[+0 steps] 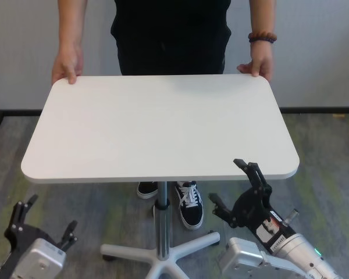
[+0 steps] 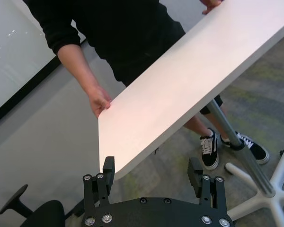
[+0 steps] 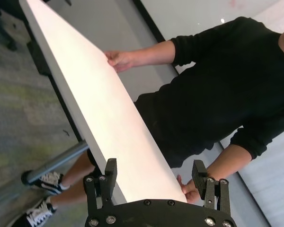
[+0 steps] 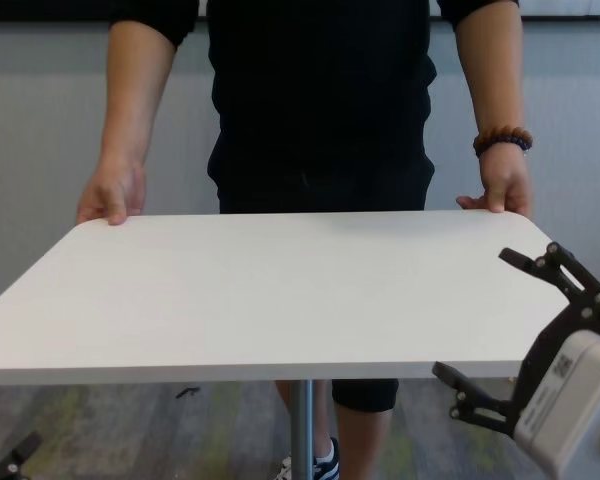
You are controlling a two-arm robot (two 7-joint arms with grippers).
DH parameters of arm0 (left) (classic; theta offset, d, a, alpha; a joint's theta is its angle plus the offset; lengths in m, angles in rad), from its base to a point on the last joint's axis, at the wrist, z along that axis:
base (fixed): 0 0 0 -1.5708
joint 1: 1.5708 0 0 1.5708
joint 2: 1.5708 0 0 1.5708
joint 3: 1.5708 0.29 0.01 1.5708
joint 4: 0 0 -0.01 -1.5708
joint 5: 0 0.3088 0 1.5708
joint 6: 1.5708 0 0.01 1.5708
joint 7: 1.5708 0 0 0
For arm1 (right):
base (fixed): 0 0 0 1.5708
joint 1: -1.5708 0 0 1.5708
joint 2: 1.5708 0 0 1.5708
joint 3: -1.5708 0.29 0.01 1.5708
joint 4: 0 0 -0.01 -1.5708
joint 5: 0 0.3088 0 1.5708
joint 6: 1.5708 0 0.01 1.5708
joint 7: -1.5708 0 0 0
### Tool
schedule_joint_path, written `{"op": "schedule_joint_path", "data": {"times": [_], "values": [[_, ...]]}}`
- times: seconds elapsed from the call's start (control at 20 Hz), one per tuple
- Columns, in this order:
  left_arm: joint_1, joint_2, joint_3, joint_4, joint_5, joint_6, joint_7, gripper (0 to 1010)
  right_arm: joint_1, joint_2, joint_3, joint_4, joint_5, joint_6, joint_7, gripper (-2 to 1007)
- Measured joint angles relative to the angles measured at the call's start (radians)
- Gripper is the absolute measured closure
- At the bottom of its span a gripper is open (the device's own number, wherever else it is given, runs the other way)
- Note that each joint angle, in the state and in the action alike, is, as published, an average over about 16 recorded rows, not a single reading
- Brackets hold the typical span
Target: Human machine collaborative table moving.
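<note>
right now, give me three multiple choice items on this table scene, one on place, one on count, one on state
1. Where are the person's hands?
A. on the tabletop's far corners
B. on the pedestal pole
C. in pockets

2. How many bead bracelets does the person wear?
A. none
B. one
C. three

3. What state is the right claw in?
A. shut on the table
B. open at the tabletop's near edge
C. out of view

A: each hand rests on a far corner.
B: one wrist carries beads.
B: fingers spread, the edge ungripped.
</note>
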Motion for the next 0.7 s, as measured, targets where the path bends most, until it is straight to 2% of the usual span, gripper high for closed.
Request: {"op": "schedule_joint_path", "data": {"times": [0.4,0.55,0.7], "values": [[0.039,-0.013,-0.024,-0.073,-0.055,-0.008,-0.044,10,-0.026,-0.035,0.028,-0.016,0.050,-0.066,-0.032,4],[0.043,-0.023,-0.034,-0.094,-0.078,-0.004,-0.060,10,-0.032,-0.047,0.039,-0.019,0.070,-0.093,-0.043,4],[0.038,-0.036,-0.044,-0.109,-0.114,0.005,-0.083,10,-0.036,-0.060,0.050,-0.015,0.093,-0.123,-0.051,4]]}}
